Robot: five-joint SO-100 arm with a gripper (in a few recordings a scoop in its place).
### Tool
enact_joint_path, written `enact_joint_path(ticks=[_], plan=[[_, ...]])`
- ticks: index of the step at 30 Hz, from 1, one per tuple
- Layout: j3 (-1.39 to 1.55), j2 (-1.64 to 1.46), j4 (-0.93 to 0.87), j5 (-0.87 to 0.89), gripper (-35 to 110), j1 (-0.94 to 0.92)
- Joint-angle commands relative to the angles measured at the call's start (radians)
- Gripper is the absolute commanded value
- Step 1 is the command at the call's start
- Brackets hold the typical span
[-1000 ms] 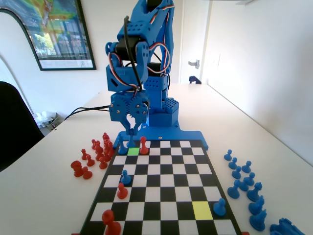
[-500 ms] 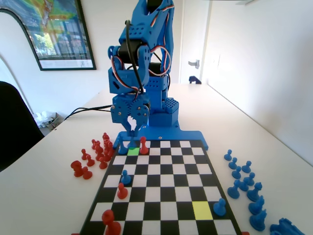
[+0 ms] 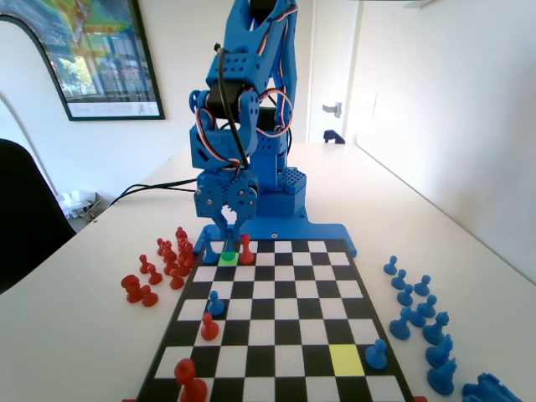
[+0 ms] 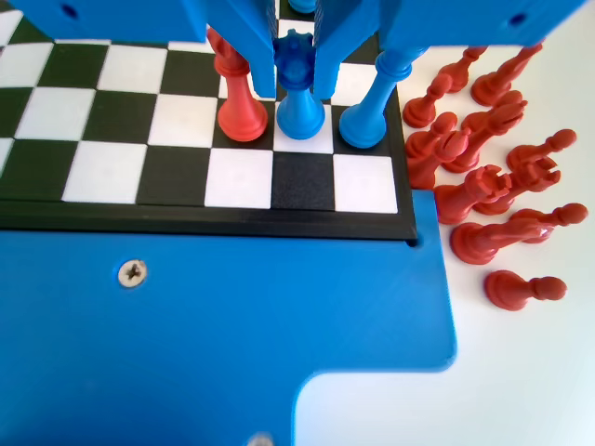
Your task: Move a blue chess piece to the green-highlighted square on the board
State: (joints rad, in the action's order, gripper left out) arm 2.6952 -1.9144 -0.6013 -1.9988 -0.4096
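The blue chess piece, with its notched crown, stands upright on the board in the second row from the near edge of the wrist view. My gripper is shut on its crown, one jaw pressed against each side. In the fixed view the gripper hangs low at the board's far left, with the piece over the green-highlighted square. Whether the piece's base touches that square I cannot tell.
A red piece and a tall blue piece stand close on either side of the held piece. Several red pieces lie off the board's left, several blue ones off its right. A blue pawn stands beside the yellow square.
The gripper has come down a little and shifted slightly right toward the green square, with the piece still between its jaws. The other pieces have stayed put.
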Motion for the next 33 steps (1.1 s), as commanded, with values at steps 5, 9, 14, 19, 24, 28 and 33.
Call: enact_joint_path(ticks=[5, 9, 14, 19, 24, 28, 33], plan=[[0.012, -0.015, 0.018, -0.032, 3, -0.025], [0.011, -0.017, 0.017, -0.044, 7, -0.029], [0.006, -0.017, 0.014, -0.071, 9, -0.044], [-0.018, -0.017, -0.008, -0.078, 10, -0.051], [-0.078, -0.025, -0.097, -0.071, 9, -0.051], [-0.146, -0.040, -0.198, -0.072, 9, -0.048], [-0.190, -0.051, -0.261, -0.095, 9, -0.061]])
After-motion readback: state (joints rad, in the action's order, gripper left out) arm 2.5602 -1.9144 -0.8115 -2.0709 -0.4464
